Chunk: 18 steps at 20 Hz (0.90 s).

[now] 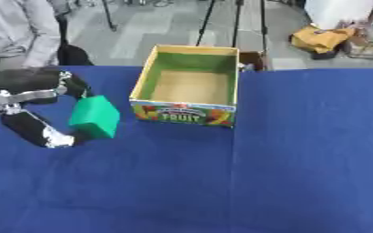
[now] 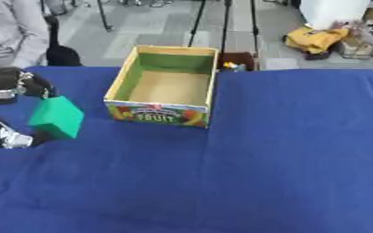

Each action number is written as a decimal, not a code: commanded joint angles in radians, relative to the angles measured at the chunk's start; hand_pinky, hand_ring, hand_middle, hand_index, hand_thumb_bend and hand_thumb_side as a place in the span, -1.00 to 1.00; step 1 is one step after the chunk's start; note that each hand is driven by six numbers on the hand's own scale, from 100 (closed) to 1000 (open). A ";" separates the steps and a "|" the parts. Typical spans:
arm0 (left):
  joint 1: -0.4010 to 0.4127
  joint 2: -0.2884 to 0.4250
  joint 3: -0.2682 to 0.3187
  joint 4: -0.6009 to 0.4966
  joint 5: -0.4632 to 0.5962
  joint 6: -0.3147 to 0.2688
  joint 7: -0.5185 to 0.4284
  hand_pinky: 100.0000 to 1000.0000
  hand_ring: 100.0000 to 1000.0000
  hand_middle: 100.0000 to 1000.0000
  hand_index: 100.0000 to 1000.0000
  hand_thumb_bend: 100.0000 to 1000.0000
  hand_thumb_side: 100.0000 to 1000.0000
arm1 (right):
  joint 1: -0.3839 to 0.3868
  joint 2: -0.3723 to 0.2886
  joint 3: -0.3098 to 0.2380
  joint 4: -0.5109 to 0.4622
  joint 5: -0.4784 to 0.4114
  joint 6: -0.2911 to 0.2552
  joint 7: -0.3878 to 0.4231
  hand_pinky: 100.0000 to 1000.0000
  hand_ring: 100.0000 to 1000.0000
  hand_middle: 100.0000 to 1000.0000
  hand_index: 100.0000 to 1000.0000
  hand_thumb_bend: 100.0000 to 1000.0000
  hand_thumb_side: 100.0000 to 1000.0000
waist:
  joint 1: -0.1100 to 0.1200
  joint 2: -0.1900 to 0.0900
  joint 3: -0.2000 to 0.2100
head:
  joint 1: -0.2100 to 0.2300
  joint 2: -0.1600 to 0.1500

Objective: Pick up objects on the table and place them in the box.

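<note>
A green block (image 1: 95, 116) is held well above the blue table (image 1: 301, 150), left of the box. My left hand (image 1: 38, 107) comes in from the left edge and is shut on it, fingers above and thumb below. The cardboard fruit box (image 1: 188, 86) stands open at the table's middle back; its inside is green-walled with a brown floor and holds nothing that I can see. The block's right edge is a short gap from the box's left wall. My right hand is out of sight.
A person in a grey top sits at the far left behind the table (image 1: 18, 32). A yellow bag (image 1: 321, 38) lies on the floor beyond the table's far right. Small items (image 2: 231, 65) show just behind the box.
</note>
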 commanded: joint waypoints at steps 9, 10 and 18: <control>-0.172 0.004 0.032 0.134 0.095 0.028 -0.041 0.20 0.15 -0.12 0.09 -1.00 0.03 | -0.025 -0.034 0.007 -0.020 -0.004 0.000 0.013 0.72 0.83 -0.20 0.62 -1.00 0.06 | 0.032 -0.006 -0.029 | 0.052 -0.032; -0.189 0.000 0.031 0.148 0.093 0.027 -0.039 0.20 0.14 -0.12 0.09 -1.00 0.02 | -0.027 -0.035 0.008 -0.020 -0.005 -0.001 0.014 0.72 0.83 -0.20 0.62 -1.00 0.05 | 0.036 -0.002 -0.034 | 0.059 -0.037; -0.282 -0.036 0.028 0.230 0.065 0.008 -0.014 0.19 0.13 -0.14 0.08 -1.00 0.04 | -0.046 -0.043 0.008 -0.020 -0.012 -0.006 0.028 0.73 0.84 -0.21 0.62 -1.00 0.04 | 0.053 0.037 -0.064 | 0.108 -0.073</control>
